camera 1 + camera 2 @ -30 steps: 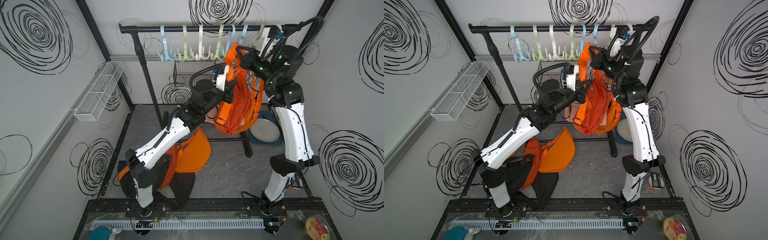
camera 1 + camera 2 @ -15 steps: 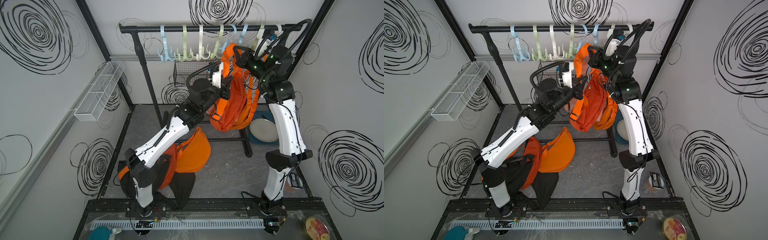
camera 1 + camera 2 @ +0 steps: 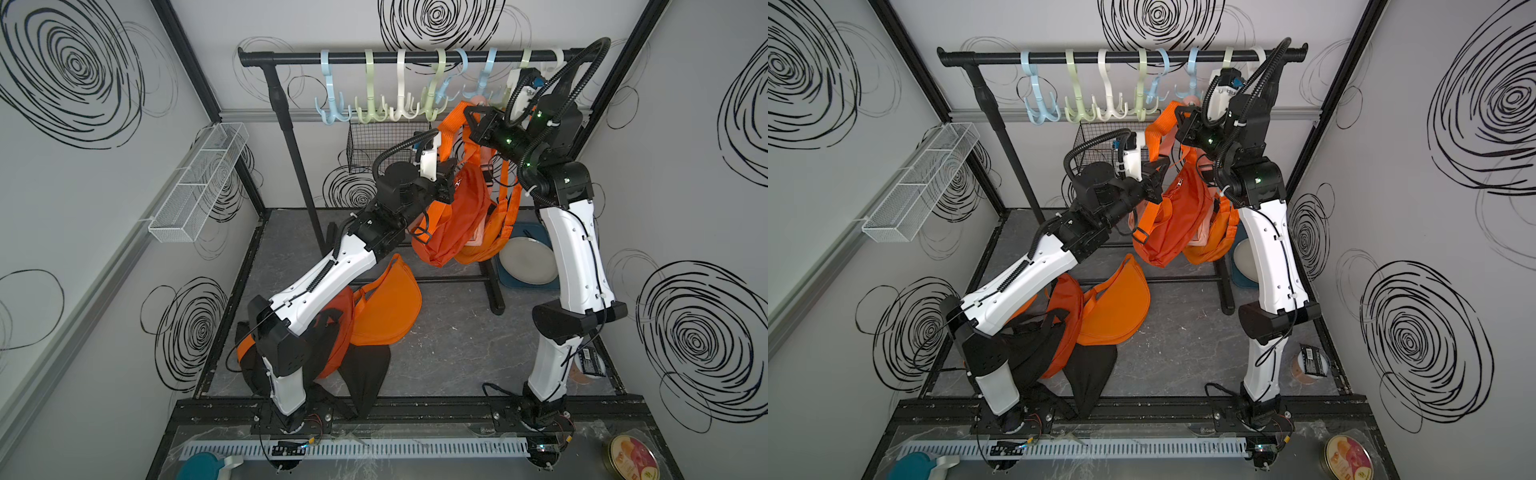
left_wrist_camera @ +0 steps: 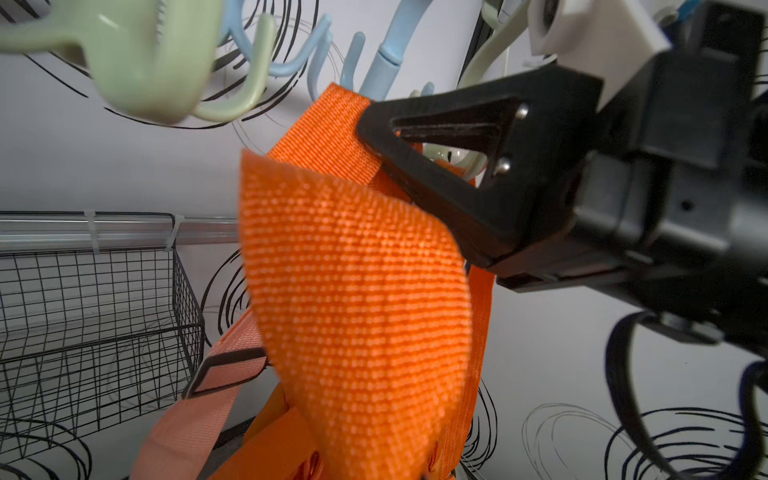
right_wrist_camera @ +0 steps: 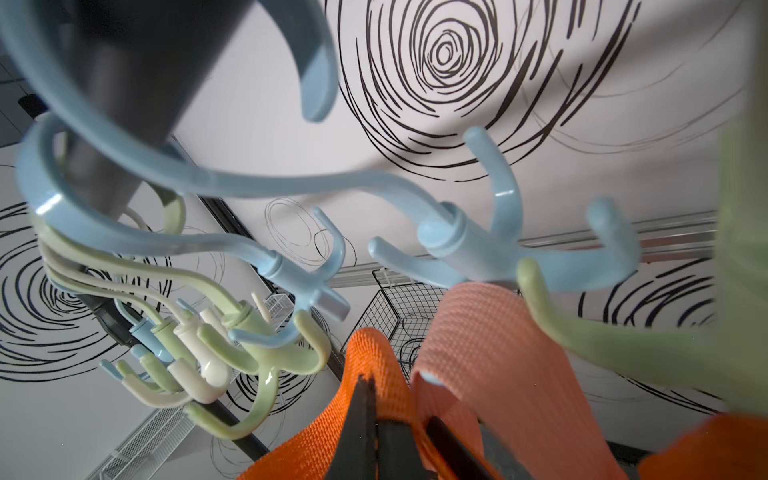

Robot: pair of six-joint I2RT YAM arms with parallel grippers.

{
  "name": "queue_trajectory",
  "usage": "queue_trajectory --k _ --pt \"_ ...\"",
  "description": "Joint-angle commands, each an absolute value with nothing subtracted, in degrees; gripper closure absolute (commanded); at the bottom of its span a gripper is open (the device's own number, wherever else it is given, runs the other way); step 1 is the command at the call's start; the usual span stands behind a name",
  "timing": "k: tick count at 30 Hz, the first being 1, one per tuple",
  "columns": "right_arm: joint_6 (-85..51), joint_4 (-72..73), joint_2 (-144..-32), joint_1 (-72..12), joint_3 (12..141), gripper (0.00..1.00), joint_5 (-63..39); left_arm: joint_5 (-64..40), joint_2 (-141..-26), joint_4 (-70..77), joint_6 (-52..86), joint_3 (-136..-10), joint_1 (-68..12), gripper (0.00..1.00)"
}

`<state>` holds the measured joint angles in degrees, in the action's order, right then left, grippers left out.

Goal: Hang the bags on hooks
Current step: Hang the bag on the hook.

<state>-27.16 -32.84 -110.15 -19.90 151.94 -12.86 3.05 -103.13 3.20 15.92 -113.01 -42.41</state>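
Both grippers hold the orange bag (image 3: pixel 451 220) (image 3: pixel 1177 216) up in front of the rack. My right gripper (image 3: pixel 469 120) (image 3: pixel 1180 124) (image 5: pixel 368 388) is shut on the top of the bag's orange strap (image 5: pixel 365 353) (image 4: pixel 353 270), just under a pale blue hook (image 5: pixel 498 249) (image 3: pixel 484 85). Lower down, my left gripper (image 3: pixel 451 189) (image 3: pixel 1156 183) is shut on the same strap near the bag's body; in its own wrist view the strap hides its jaws. The strap touches no hook.
A salmon strap (image 5: pixel 478 332) hangs on the blue hook, with other bags (image 3: pixel 494 237) below it. Several more hooks hang on the black rail (image 3: pixel 415 56). A wire basket (image 3: pixel 382 145) sits behind. Orange (image 3: pixel 386 307) and black (image 3: pixel 365 374) bags and a plate (image 3: pixel 528 257) lie on the floor.
Both arms and the bag drifted slightly left along the rail. The left gripper now sits a little lower than half a second ago. Both grips are unchanged.
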Motion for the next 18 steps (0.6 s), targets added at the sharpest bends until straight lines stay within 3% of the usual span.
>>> queue_trajectory --k 1,11,18 --pt "-25.15 -35.61 -106.50 -20.68 152.41 1.00 -12.00 3.47 -100.28 8.12 16.13 -113.19 -41.71 1.00" --pt "-23.11 -27.60 -98.91 -23.80 144.60 1.00 -8.04 2.97 -100.64 9.10 17.16 -114.64 -42.15 1.00" --pt "-20.93 -20.51 -90.75 -28.27 134.58 1.00 -0.50 1.31 -95.94 13.07 16.55 -107.75 -43.05 1.00"
